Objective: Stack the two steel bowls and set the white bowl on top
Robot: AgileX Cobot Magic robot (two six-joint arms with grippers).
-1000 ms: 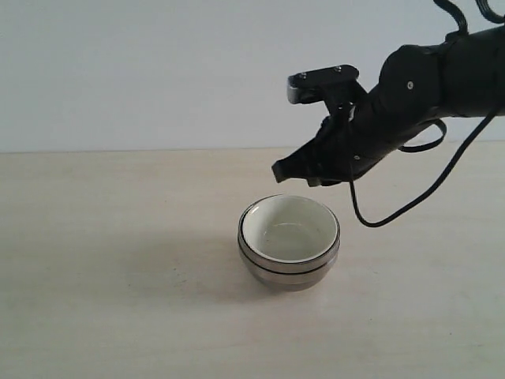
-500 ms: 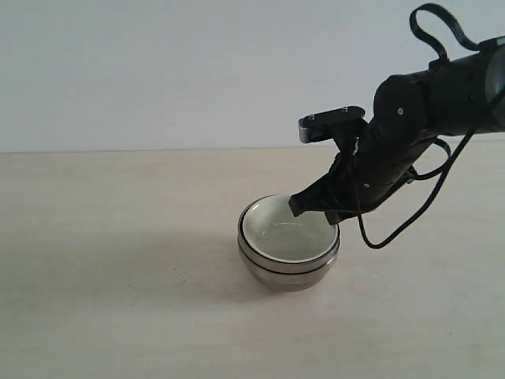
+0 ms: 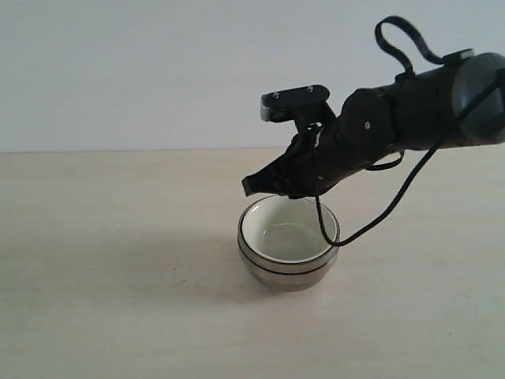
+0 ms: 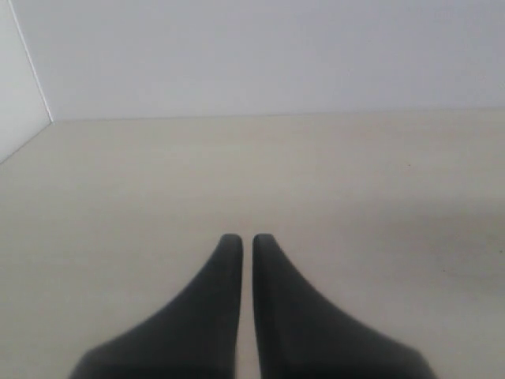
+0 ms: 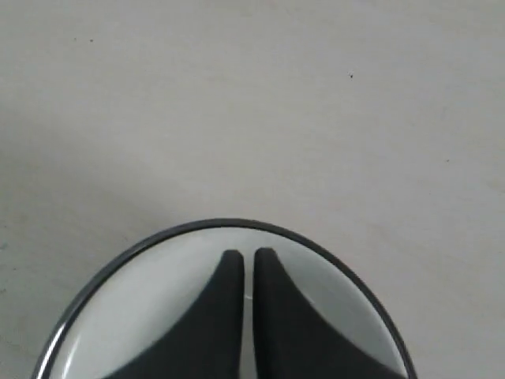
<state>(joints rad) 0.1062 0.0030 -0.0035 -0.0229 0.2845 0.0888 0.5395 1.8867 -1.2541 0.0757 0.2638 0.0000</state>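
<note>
The right end effector (image 3: 251,187) hangs just above the far rim of the bowl stack, its two dark fingers pressed together and holding nothing. In the right wrist view, the closed tips of the right end effector (image 5: 247,257) point over the pale hollow of the white bowl (image 5: 158,316), without visibly touching it.

The white bowl (image 3: 288,233) sits upright inside the two steel bowls (image 3: 284,276), which appear nested one in the other, a dark seam marking where they meet. The stack stands near the middle of the pale wooden bench (image 3: 118,300).

The left end effector (image 4: 247,241) is also closed and empty, over bare bench away from the bowls.

The stacking looks finished: both steel bowls are together with the white one on top. Probably only moving the arm away remains.
</note>
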